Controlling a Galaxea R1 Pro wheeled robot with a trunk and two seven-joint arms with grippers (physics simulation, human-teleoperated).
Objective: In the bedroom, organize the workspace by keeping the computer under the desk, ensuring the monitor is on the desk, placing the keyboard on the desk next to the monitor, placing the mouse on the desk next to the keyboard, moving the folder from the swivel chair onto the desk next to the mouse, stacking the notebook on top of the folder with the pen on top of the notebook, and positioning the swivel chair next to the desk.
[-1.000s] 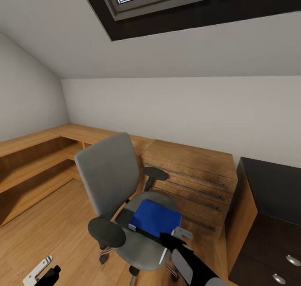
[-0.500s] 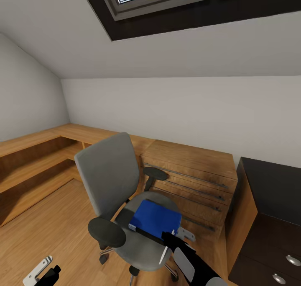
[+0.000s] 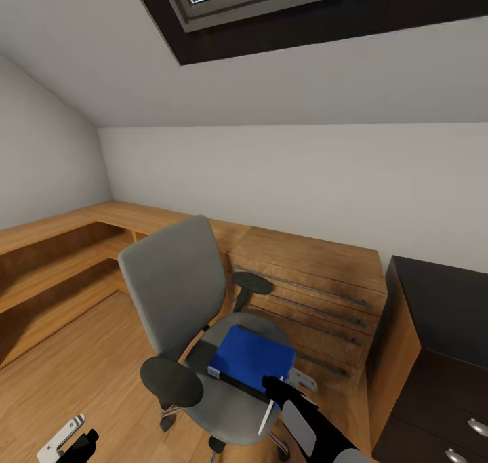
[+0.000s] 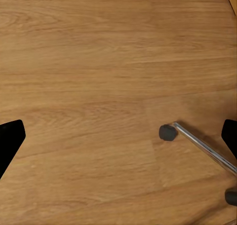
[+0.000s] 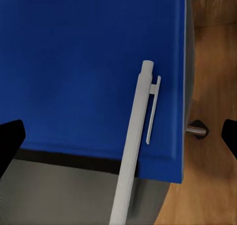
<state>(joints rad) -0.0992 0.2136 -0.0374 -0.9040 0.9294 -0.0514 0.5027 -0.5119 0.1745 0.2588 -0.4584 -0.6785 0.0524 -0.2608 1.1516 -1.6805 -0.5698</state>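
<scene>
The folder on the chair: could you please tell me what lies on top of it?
A white pen lies across the folder, one end overhanging the grey chair seat. The right gripper hovers above it. The seat under the folder is hidden.

The pen (image 5: 132, 151) runs off the right wrist picture's edge, and the swivel chair's (image 3: 177, 293) base is cut off below.

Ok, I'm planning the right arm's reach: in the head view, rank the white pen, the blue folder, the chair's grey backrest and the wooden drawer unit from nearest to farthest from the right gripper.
1. The thin white pen, right beside the right gripper.
2. The flat blue folder, on the chair seat, just ahead.
3. The wooden drawer unit and the grey padded backrest, too close to call: the drawers stand behind the chair, the backrest to the gripper's left.
</scene>
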